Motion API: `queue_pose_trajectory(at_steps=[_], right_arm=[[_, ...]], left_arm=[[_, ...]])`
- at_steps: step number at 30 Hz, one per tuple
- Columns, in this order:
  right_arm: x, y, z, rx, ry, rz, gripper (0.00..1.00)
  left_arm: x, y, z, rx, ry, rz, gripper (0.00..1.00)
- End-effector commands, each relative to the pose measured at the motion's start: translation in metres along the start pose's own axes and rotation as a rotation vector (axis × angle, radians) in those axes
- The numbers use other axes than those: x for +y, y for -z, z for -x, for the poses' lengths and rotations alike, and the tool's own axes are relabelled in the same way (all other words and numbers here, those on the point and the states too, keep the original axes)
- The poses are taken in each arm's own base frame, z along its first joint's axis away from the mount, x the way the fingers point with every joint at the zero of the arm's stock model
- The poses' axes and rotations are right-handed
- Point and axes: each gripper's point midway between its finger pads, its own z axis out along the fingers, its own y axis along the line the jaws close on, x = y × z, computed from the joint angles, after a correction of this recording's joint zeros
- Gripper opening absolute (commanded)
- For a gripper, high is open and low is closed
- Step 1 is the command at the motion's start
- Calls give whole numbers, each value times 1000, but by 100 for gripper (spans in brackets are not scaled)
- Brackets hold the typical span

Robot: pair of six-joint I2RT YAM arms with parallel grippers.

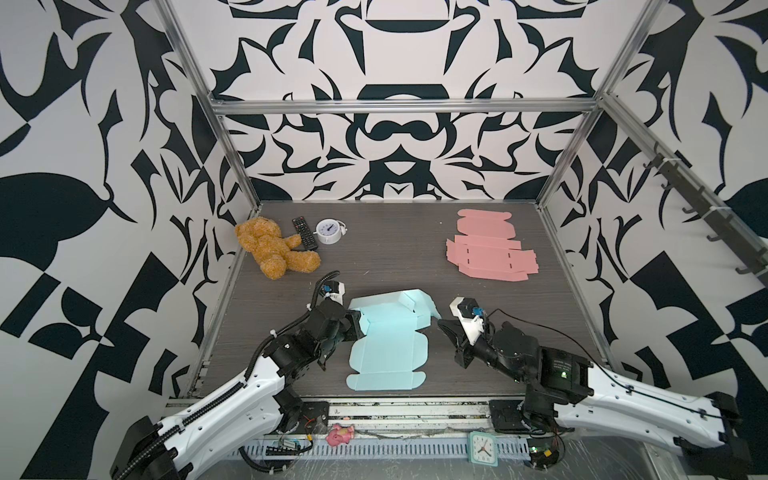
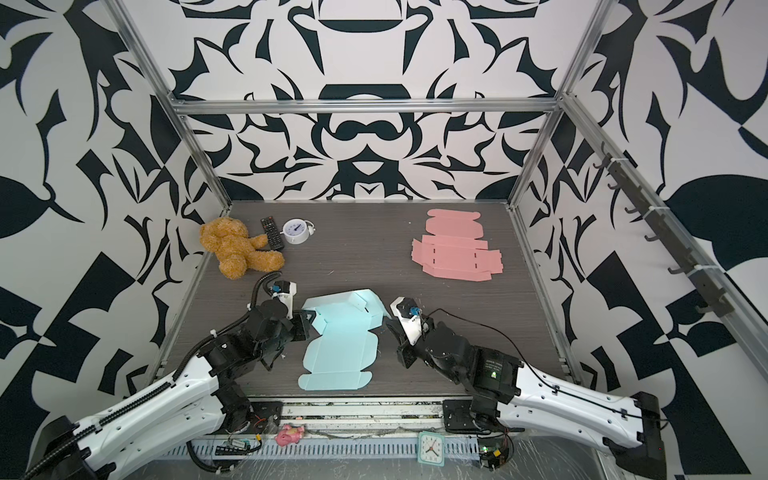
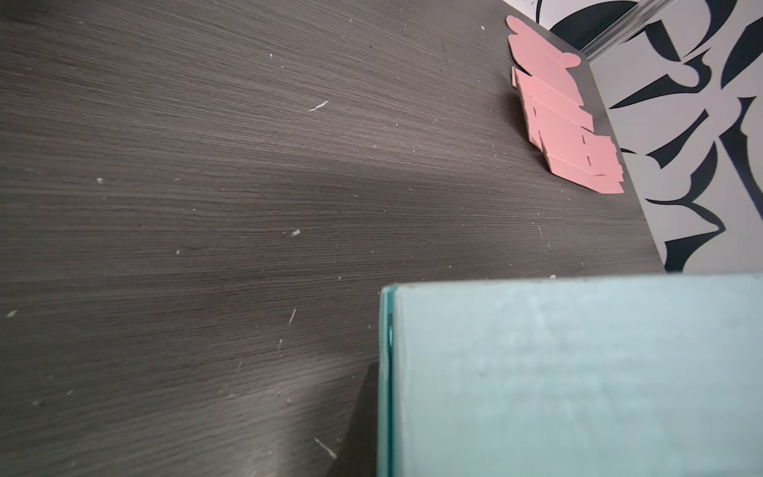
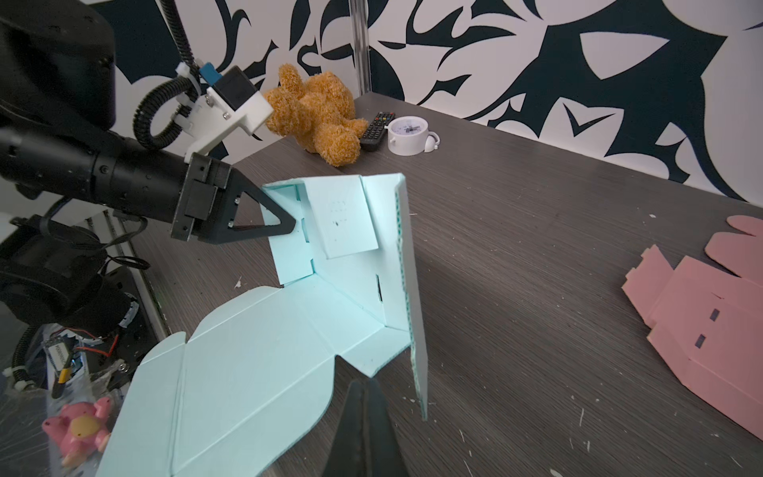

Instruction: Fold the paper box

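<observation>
The light blue paper box (image 1: 386,345) (image 2: 338,353) lies as a cut blank on the dark table, near the front middle. Its far end is folded up into standing walls (image 4: 351,231). My left gripper (image 1: 355,323) (image 2: 304,322) (image 4: 285,225) is shut on the raised left side flap. In the left wrist view that flap (image 3: 578,371) fills the lower right, with one dark finger (image 3: 359,433) showing beside its edge. My right gripper (image 1: 442,326) (image 2: 392,328) (image 4: 365,384) is shut and empty, its tip just off the box's right edge, beside a standing right flap (image 4: 417,330).
A pink box blank (image 1: 490,249) (image 3: 565,124) lies at the back right. A teddy bear (image 1: 270,249), a remote (image 1: 304,232) and a white alarm clock (image 1: 329,232) sit at the back left. A pink toy (image 1: 338,434) and a green clock (image 1: 482,448) lie off the front edge.
</observation>
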Motion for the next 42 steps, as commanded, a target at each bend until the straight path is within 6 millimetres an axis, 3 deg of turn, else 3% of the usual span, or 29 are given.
queue_pose_trajectory(at_steps=[1,10,15,35,42], right_arm=[[8,0,11,-82,-38,46,0],[14,-11,5,-146,-69,91,0],[19,-22,12,-150,-73,93,0],[13,-29,25,-190,-86,36,0],[23,-38,28,-165,-79,68,0]], left_arm=[[-11,10,13,-21,59,-45,2],[-20,18,18,-30,103,-109,2],[-19,16,15,-24,106,-109,1],[-15,13,6,-10,115,-116,1],[-12,11,2,-4,111,-109,1]])
